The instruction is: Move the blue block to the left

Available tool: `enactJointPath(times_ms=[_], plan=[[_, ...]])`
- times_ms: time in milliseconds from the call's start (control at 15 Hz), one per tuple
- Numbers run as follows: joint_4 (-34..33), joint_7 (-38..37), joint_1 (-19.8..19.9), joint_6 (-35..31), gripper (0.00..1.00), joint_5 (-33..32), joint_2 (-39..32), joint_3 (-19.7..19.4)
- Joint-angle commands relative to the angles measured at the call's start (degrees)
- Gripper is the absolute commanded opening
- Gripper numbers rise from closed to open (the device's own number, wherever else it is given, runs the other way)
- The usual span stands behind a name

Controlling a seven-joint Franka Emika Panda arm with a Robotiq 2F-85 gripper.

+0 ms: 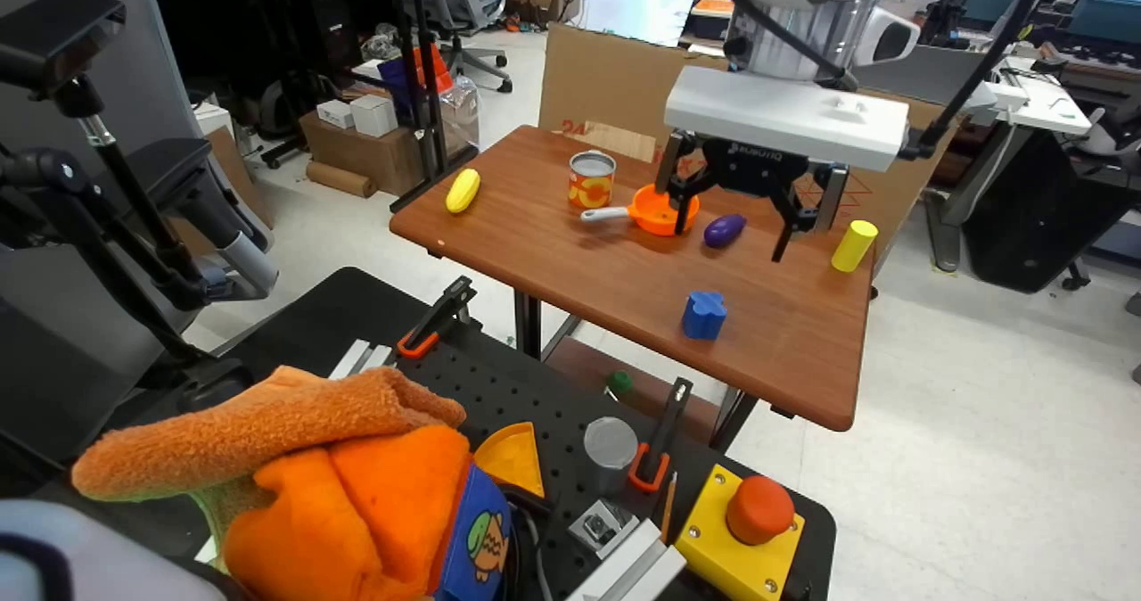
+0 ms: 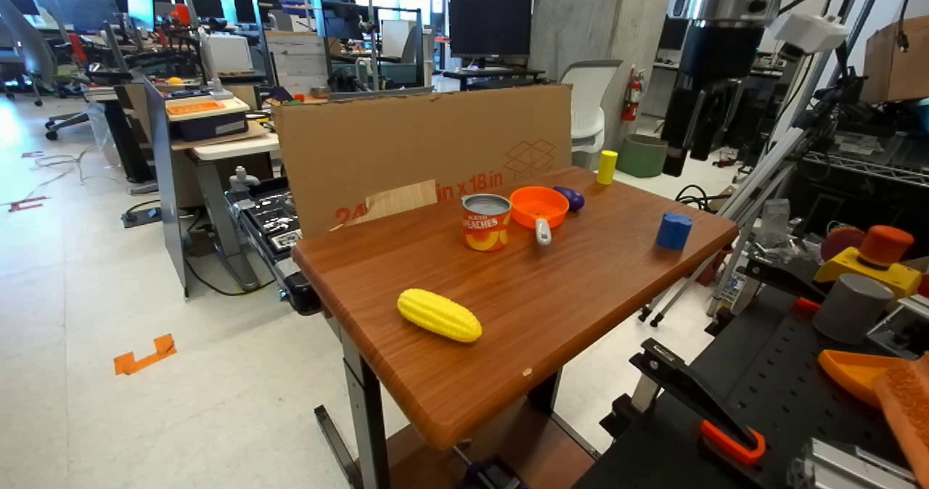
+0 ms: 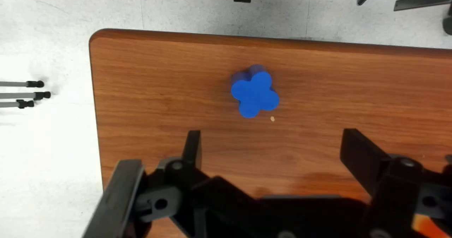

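- Plainly, the pincer (image 3: 271,139) is held above the table (image 3: 159,89) with its fingers spread wide, nothing gripped between them.
- Below it, beyond the fingertips in the wrist view, the blue block (image 3: 255,94) is found standing with its lobed face up, near the table's edge.
- From its looks, a light, stiff, hardly fragile piece is to be expected, whose smooth-looking sides might slip.
- Probably it is best taken by two opposite notches between the lobes.
- Farther from the pincer, the toy corn (image 2: 439,315) is seen, well apart.
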State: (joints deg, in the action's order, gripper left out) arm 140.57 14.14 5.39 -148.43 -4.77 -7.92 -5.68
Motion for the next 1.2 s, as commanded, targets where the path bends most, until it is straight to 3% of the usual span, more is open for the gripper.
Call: enactJointPath(times_ms=[0,667,733,800,1133], plan=[[-1.0,-0.1,0.6,-3.7,1.0,-3.9,-4.8,-0.6],[-5.1,-4.0,-0.5,-3.4,1.0,-9.6,-13.6,-1.1],[-5.5,-4.1,-0.6,-3.5,0.75,-9.7,-14.2,-1.1],[-5.9,-4.3,-0.7,-3.4,0.74,-10.0,-14.6,-1.1],[-6.8,-7.1,-2.5,-3.3,0.34,-14.7,-16.5,-2.5]])
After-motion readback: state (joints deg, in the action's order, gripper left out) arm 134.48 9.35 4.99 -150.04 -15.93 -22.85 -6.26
